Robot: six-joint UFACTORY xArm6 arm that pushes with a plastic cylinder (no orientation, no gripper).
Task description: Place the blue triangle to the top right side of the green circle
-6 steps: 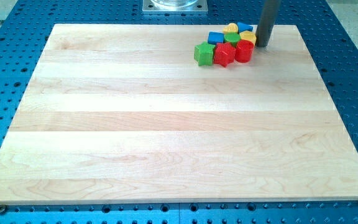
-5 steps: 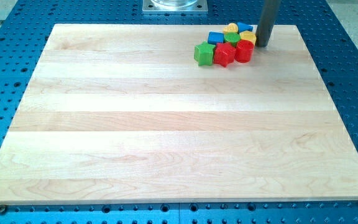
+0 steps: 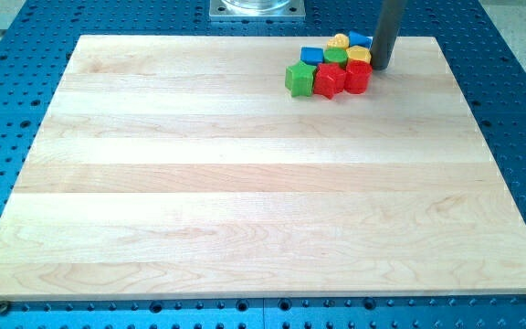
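Note:
The blocks sit in one tight cluster near the view's top right of the wooden board point(image 3: 245, 174). The blue triangle point(image 3: 359, 40) is at the cluster's top right, partly hidden by the rod. The green circle point(image 3: 337, 55) lies just below and left of it, in the cluster's middle. My tip point(image 3: 381, 66) rests on the board at the cluster's right edge, touching or nearly touching the yellow block point(image 3: 360, 56) and just right of the blue triangle.
A yellow heart point(image 3: 339, 41) and a blue block point(image 3: 312, 55) sit at the cluster's top and left. A green block point(image 3: 299, 79), a red star-like block point(image 3: 329, 80) and a red block point(image 3: 358, 77) form its lower row. A metal base plate point(image 3: 257, 8) is above the board.
My tip has moved slightly left and up against the cluster. The middle blocks, the yellow hexagon, green circle and blue block, have shifted a little left.

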